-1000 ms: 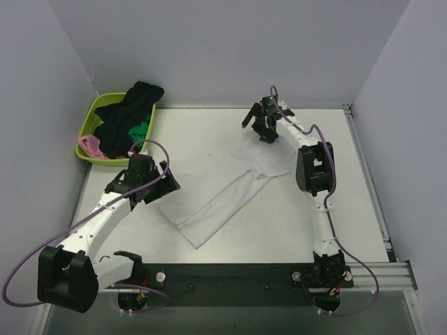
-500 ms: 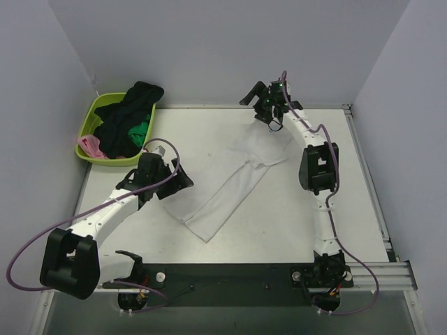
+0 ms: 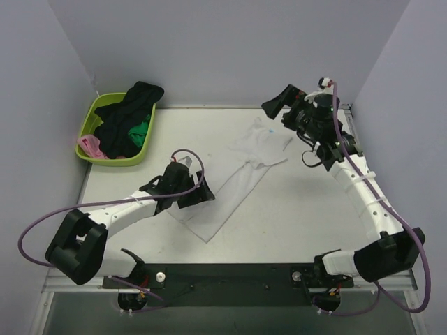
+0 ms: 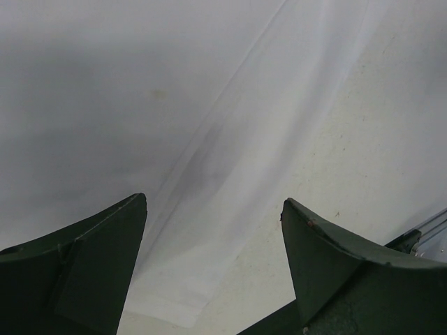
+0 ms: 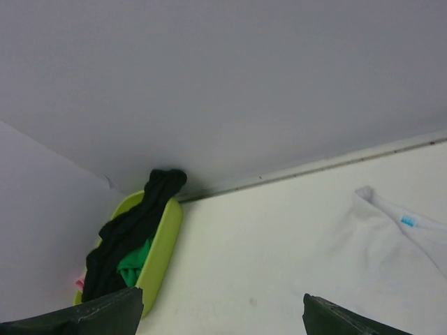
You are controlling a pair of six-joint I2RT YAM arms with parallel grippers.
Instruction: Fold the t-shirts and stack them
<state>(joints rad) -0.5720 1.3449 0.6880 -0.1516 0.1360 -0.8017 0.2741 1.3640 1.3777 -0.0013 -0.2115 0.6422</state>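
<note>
Left gripper [image 3: 201,193] is down low at the left edge of the white t-shirt [image 3: 241,174], closer to its near end than its far end. On the left wrist cam my fingers [image 4: 84,269] are spread wide with the cloth lying flat right under the gap. Nothing's pinched, and I honestly can't tell if the tips touch it.

The shirt itself runs diagonally across the table [image 3: 314,209], with the collar end and its little blue label [image 5: 407,221] at the far right.

Right gripper [image 3: 276,105] hangs in the air just past that far end, jaws apart and empty. It's facing the lime basket [image 3: 87,118] in the far-left corner, where the black t-shirt [image 3: 129,115], green t-shirt [image 3: 142,130] and pink t-shirt [image 3: 91,146] are piled.
</note>
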